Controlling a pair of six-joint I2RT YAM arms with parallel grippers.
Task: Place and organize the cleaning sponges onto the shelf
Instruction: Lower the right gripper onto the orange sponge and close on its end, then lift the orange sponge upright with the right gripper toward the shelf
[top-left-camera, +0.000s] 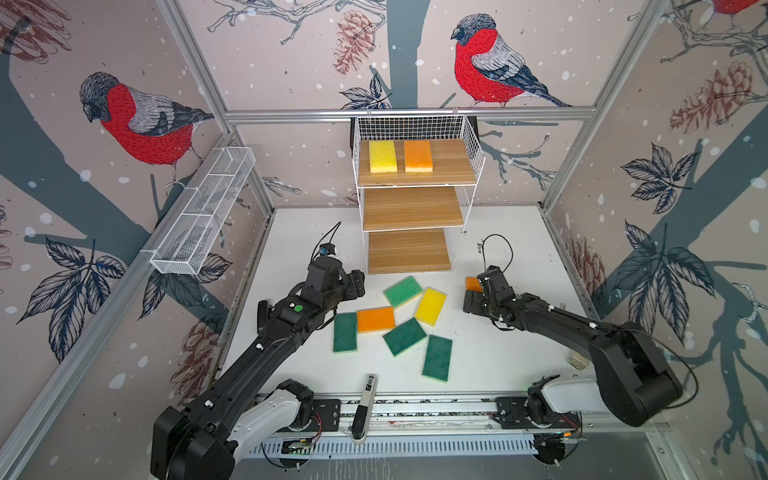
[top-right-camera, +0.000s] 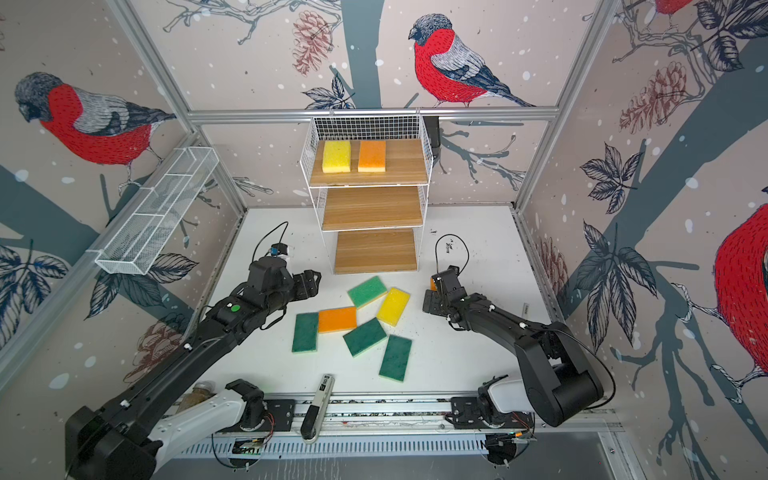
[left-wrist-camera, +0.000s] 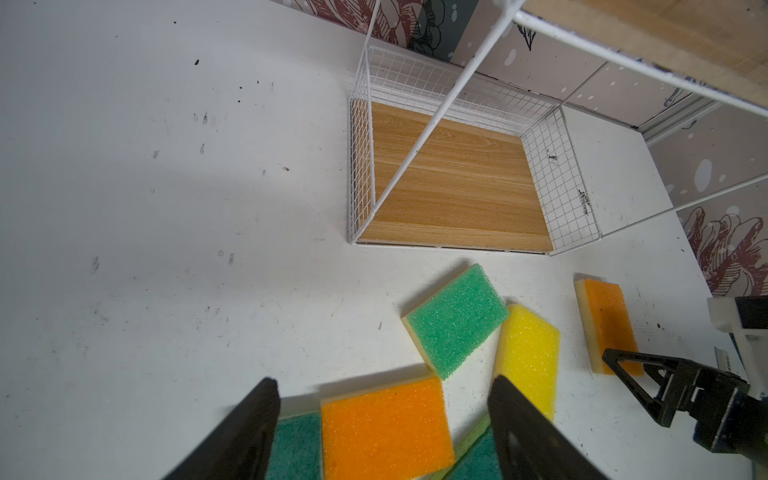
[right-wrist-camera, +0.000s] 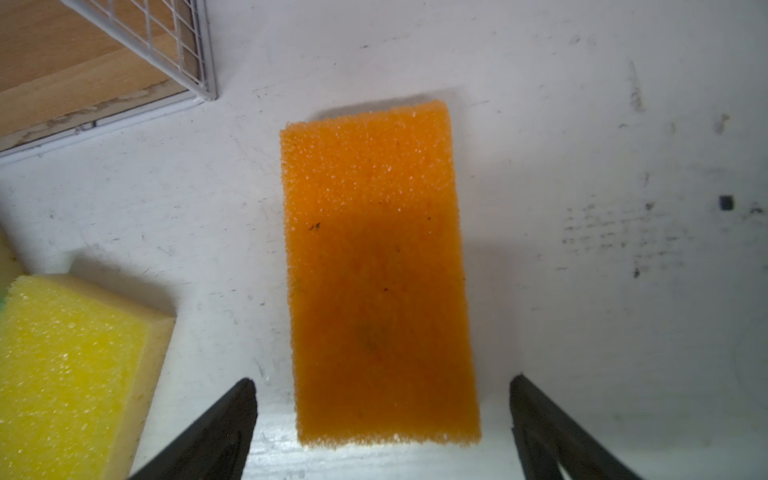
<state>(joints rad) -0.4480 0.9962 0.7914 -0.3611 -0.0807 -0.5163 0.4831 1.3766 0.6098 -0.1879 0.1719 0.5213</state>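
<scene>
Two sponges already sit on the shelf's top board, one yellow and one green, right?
Not green: it is orange. In both top views the yellow sponge and an orange sponge lie side by side on the top board of the shelf.

I have my left gripper (left-wrist-camera: 384, 382) with jaws spread wide, and a flat rectangular orange foam sponge (left-wrist-camera: 386, 428) lies on the table well below them. Just beyond that sponge lie a light green foam sponge (left-wrist-camera: 455, 322) and a yellow foam sponge (left-wrist-camera: 528, 353). Farther ahead stands the white wire-and-wood shelf (left-wrist-camera: 453, 183).
</scene>
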